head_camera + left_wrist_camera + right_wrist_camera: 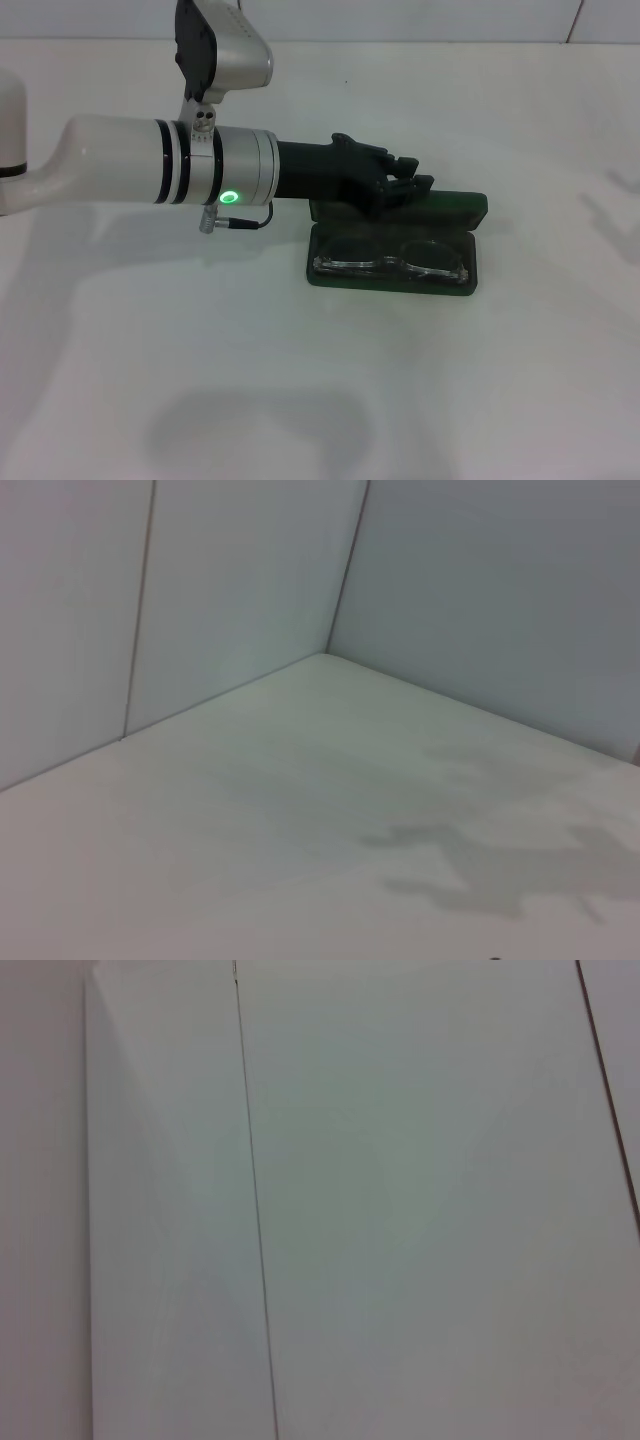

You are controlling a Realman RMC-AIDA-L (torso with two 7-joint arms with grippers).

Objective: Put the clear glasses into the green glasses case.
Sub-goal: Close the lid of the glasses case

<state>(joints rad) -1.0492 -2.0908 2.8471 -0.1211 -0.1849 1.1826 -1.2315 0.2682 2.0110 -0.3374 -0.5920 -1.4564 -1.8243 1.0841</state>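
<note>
While our left arm [170, 165] reaches across the tabletop [320, 400], we see its left gripper [405, 178] over the open green glasses case [395, 275], jaw state unclear, with the clear glasses [392, 264] lying inside its tray toward the near edge.

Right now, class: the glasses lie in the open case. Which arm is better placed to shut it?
Left. The left gripper is at the green glasses case's lid, behind the clear glasses; the right arm isn't visible.
</note>
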